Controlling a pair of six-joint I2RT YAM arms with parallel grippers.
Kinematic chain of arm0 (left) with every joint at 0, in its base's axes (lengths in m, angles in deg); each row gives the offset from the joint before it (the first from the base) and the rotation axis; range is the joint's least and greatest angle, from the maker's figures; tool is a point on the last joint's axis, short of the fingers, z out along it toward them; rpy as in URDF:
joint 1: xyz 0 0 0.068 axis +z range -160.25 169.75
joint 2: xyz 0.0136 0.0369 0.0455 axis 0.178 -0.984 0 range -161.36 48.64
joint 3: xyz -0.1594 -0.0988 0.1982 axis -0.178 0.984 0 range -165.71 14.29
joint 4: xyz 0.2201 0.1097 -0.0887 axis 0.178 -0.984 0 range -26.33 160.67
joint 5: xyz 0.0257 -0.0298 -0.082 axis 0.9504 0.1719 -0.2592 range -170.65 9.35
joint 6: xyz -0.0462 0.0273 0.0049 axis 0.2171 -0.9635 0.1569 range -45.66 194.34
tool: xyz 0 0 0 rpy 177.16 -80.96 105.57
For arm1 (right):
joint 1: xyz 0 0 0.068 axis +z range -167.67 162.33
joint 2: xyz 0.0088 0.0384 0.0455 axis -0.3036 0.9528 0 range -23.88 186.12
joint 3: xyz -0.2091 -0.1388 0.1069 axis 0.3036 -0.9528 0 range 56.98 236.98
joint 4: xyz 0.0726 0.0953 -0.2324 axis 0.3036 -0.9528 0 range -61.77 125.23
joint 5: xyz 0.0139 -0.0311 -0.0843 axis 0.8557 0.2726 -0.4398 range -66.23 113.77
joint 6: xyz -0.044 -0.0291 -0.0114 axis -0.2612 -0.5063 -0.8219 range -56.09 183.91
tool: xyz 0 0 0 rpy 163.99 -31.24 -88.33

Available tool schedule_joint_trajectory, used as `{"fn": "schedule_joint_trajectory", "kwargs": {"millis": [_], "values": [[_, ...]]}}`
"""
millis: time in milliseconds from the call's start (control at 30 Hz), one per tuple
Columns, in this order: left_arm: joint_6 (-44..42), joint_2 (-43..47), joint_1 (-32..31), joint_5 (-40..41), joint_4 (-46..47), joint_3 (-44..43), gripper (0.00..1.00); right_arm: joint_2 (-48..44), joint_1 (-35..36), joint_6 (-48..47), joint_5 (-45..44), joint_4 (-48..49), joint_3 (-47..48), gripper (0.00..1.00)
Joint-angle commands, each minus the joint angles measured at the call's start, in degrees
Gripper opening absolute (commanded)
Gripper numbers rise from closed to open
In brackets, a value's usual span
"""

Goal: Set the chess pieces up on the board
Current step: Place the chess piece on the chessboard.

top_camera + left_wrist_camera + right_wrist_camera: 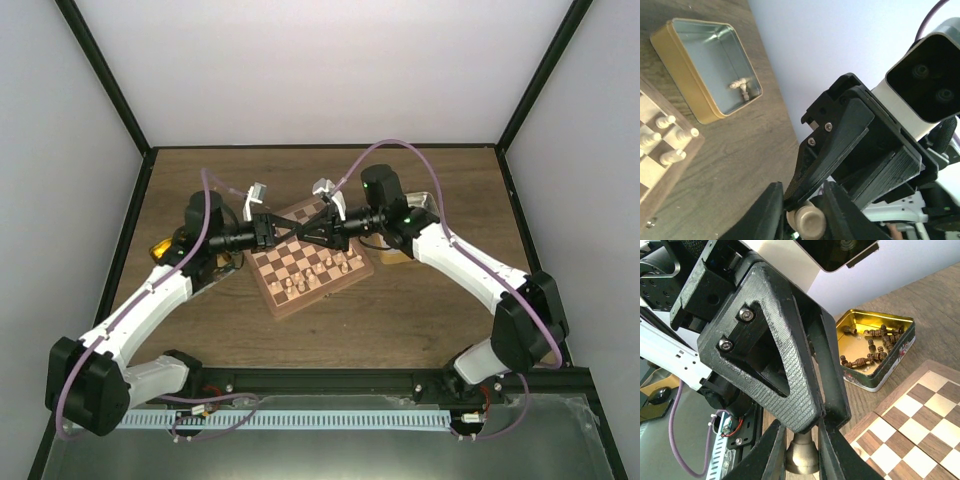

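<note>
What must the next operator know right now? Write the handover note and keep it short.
Right gripper: shut on a pale piece, held above the board.
Left gripper: its fingers flank that same piece, tip to tip with the right; firm grip not confirmed.
Done: several pale pieces stand on the board.
Left: two pale pieces lie in the gold tin; the dark pieces lie in the green tin. Finish this handover first, then place the piece.
</note>
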Motion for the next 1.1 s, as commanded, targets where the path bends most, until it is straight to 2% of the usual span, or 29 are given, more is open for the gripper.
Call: {"fn": "schedule_joint_trajectory", "kwargs": {"millis": [0,200,300,467,567,767,933,1067], "values": [[-1.22,-0.12,-0.04,-0.74,-0.93,0.08,0.2,0.64,0.51,-0.47,-1.32,-0.43,3.42,0.13],[-1.42,0.53,-0.05,-0.16,-1.12,0.04,0.11,0.36,0.59,0.5,-3.4,-0.03,2.95,0.14],[-3.55,0.97,-0.02,1.6,-3.87,-0.85,0.1,0.01,0.59,1.15,-4.3,0.39,2.51,0.24],[-7.87,2.15,0.0,6.88,-9.09,-1.21,0.09,-1.57,0.59,2.16,-6.08,1.83,0.48,0.49],[-14.43,2.96,-0.05,14.51,-16.27,-2.18,0.1,-2.6,0.64,2.67,-9.65,1.81,-1.17,0.56],[-24.38,6.65,-3.53,33.41,-26.16,-0.96,0.07,-3.72,-0.15,7.55,-20.94,2.32,-4.25,0.57],[-25.13,8.3,-12.31,51.79,-30.62,1.13,0.07,-4.27,-2.27,12.33,-26.62,4.43,-6.35,0.57],[-21.25,7.15,-20.41,63.35,-32.99,3.93,0.06,-4.57,-4.76,15.71,-28.9,5.89,-7.35,0.57]]}}
